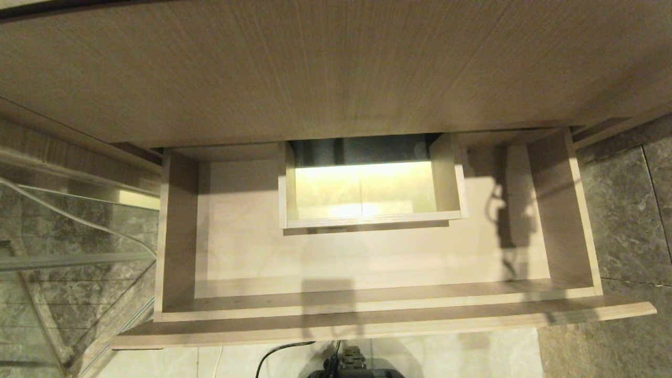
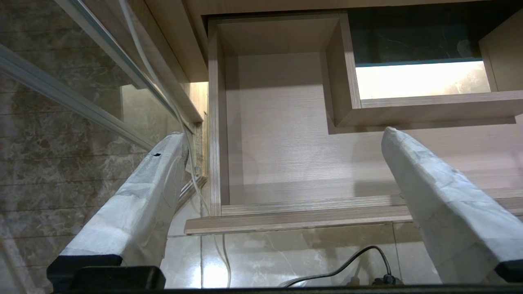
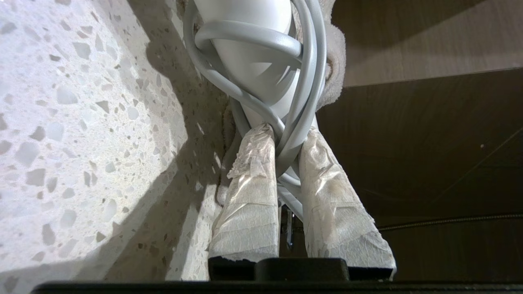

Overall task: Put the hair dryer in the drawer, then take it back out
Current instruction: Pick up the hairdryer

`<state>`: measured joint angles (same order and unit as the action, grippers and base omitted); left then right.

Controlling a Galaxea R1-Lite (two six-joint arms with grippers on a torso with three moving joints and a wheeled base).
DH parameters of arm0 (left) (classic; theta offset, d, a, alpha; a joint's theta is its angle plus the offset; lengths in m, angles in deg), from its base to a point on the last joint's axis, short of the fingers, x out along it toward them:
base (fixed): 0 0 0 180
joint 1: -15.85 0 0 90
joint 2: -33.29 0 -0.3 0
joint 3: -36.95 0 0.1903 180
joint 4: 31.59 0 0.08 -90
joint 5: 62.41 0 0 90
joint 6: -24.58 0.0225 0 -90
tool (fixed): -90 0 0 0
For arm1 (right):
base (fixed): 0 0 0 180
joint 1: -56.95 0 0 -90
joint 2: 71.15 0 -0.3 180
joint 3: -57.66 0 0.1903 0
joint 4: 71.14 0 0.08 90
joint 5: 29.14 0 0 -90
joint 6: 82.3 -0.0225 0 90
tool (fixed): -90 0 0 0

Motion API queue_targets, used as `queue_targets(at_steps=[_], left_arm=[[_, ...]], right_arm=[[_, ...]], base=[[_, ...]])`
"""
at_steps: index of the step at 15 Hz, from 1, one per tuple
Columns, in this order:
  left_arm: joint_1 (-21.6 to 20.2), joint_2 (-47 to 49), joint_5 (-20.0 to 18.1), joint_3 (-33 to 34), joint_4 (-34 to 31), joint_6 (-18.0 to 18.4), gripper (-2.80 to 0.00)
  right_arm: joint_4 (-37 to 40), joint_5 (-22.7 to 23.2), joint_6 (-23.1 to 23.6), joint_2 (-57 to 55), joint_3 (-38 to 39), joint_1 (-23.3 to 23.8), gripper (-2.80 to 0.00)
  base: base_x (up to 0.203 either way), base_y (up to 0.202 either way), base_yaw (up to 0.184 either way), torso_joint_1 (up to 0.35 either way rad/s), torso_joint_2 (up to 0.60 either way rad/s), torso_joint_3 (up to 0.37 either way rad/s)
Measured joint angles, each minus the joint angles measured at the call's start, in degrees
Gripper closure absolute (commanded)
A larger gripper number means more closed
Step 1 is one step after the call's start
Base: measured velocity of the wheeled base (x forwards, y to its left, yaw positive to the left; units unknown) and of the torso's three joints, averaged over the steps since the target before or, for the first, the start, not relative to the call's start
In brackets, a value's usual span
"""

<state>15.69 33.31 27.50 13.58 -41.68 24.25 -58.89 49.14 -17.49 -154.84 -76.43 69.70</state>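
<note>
The light beige wood-grain drawer (image 1: 367, 257) stands pulled out below the counter, its floor bare, with a boxed cut-out (image 1: 367, 181) at mid-back. In the left wrist view the drawer (image 2: 286, 155) lies ahead of my left gripper (image 2: 282, 134), which hangs open in front of the drawer's front edge with nothing between its fingers. The white hair dryer (image 3: 253, 53), wrapped in its grey cord (image 3: 302, 106), shows only in the right wrist view. My right gripper (image 3: 286, 132) is shut on the hair dryer beside a speckled stone surface (image 3: 81, 122). Neither gripper appears in the head view.
A wood-grain counter panel (image 1: 315, 68) overhangs the drawer's back. A glass panel with a white cable (image 1: 68, 220) stands left of the drawer. Grey marble floor tiles (image 1: 625, 210) lie to the right. A black cable (image 2: 351, 261) runs over the floor in front of the drawer.
</note>
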Motion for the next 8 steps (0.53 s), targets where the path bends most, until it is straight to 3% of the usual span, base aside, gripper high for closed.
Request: queue_targets(at_steps=[8], left_arm=[[0.0,0.0,0.0,0.0,0.0,0.0,-2.80]], right_arm=[[-0.1,0.3,0.6,4.5,-0.1,-0.1,0.00]], base=[[0.000,0.000,0.000,0.000,0.00,0.000]])
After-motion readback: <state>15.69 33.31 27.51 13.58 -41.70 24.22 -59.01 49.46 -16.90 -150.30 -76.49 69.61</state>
